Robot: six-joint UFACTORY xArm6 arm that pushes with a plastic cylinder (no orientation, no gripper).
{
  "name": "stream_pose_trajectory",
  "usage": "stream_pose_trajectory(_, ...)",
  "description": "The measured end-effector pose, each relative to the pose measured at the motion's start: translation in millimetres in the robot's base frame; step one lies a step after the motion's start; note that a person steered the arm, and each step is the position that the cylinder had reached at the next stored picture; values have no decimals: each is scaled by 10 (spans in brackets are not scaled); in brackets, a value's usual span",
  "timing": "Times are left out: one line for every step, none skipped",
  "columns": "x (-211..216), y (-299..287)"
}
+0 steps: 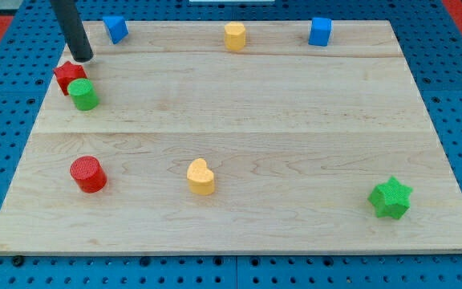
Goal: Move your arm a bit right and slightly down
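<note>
The dark rod has no pincer, so my tip (83, 58) rests on the pale wooden surface (239, 128) just above the red star-shaped block (68, 76) touching a green cylinder block (83, 95), leaving room rightward.

We're counting eight blocks sitting on the wooden board (239, 104): two blue ones (115, 29) (321, 31), two yellow (234, 36) (201, 177), two red, a star (68, 75) and a cylinder (87, 174), plus two green, a cylinder (83, 95) and a star (391, 197).
</note>
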State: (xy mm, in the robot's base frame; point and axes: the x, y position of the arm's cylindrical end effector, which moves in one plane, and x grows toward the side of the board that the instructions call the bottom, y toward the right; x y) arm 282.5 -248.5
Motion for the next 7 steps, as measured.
stream_pose_trajectory(-8, -169)
stream_pose_trajectory(-150, 293)
stream_pose_trajectory(-150, 561)
stream_pose_trajectory(-150, 576)
stream_pose_trajectory(-150, 627)
stream_pose_trajectory(-150, 1075)
stream_pose_trajectory(-150, 1081)
